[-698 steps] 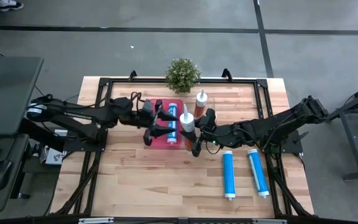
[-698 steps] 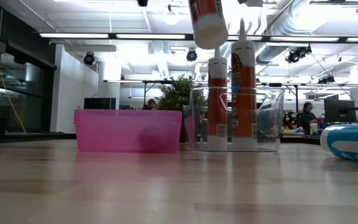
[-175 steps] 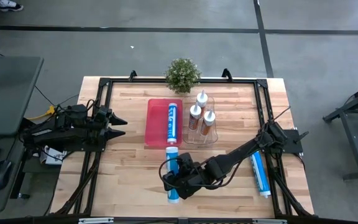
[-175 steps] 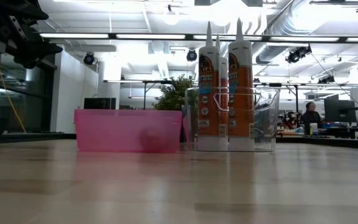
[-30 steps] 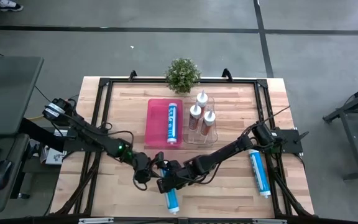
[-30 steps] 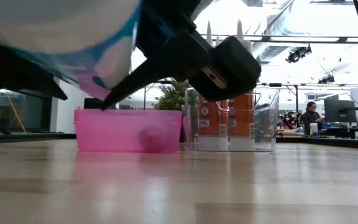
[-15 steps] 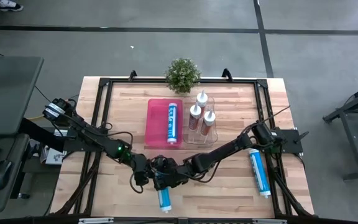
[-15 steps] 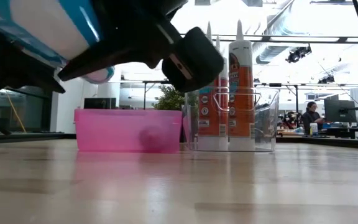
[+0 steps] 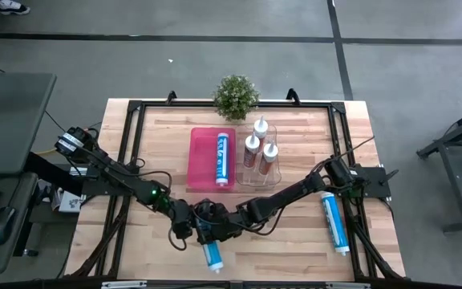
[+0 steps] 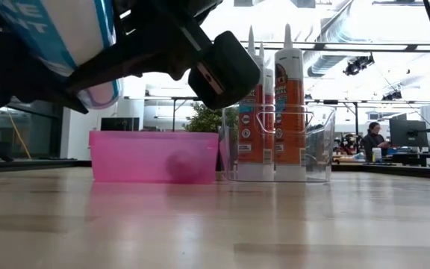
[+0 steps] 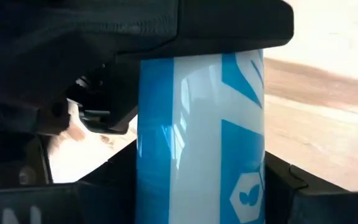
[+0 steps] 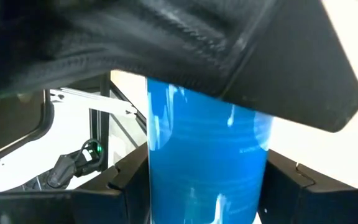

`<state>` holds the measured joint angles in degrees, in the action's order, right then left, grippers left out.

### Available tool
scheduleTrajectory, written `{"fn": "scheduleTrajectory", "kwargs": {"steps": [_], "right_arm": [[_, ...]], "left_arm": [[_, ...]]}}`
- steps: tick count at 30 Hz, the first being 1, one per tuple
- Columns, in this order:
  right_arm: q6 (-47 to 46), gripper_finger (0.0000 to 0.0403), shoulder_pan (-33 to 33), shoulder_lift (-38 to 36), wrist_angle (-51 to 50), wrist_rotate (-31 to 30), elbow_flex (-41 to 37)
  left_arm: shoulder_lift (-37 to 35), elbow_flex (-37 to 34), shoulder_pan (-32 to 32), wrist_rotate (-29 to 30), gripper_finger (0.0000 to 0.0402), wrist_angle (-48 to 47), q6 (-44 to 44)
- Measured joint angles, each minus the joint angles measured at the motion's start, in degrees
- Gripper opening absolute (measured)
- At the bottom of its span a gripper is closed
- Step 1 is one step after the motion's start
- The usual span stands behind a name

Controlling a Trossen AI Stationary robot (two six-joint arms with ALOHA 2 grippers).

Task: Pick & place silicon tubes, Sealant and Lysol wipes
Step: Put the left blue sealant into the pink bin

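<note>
Handover in progress, lower centre of the high view. Blue-and-white cylindrical sealant tube [image 9: 211, 252] is lifted off the light wooden worktop [image 9: 295, 249], its free end pointing toward the bottom edge. Right claw [image 9: 212, 227] is clamped on its upper end; left claw [image 9: 188, 225] sits just beside, fingers either side of the tube, closed on it. Pink rectangular plastic bin [image 9: 201, 157] at upper centre holds one blue tube; clear plastic holder [image 9: 260, 156] holds three orange-and-white cartridges. Second blue tube [image 9: 333, 222] lies at right. Judgement: left should confirm hold, only then right lets go; keep the tube level.
</note>
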<state>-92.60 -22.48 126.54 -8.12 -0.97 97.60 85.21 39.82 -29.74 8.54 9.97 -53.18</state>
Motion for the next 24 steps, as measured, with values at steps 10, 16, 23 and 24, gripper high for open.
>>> {"fn": "scheduleTrajectory", "kwargs": {"steps": [10,16,23,24], "right_arm": [[1.36,0.0209,0.09,0.0,0.07,1.45,0.0],[3.02,0.0326,-0.23,-0.64,-0.93,1.83,-0.03],[4.17,0.0347,-1.6,-2.36,-2.92,2.55,0.24],[4.15,0.0346,-2.07,-2.89,-3.35,2.52,0.24]], "left_arm": [[-0.04,0.14,-0.67,-0.11,0.0196,-2.4,8.24],[0.01,-0.12,-1.46,0.23,0.0196,-5.82,9.96],[-0.25,-0.21,-1.38,0.59,0.0196,-12.82,10.55],[-0.49,-0.25,-1.36,0.57,0.0196,-13.2,10.55]]}}
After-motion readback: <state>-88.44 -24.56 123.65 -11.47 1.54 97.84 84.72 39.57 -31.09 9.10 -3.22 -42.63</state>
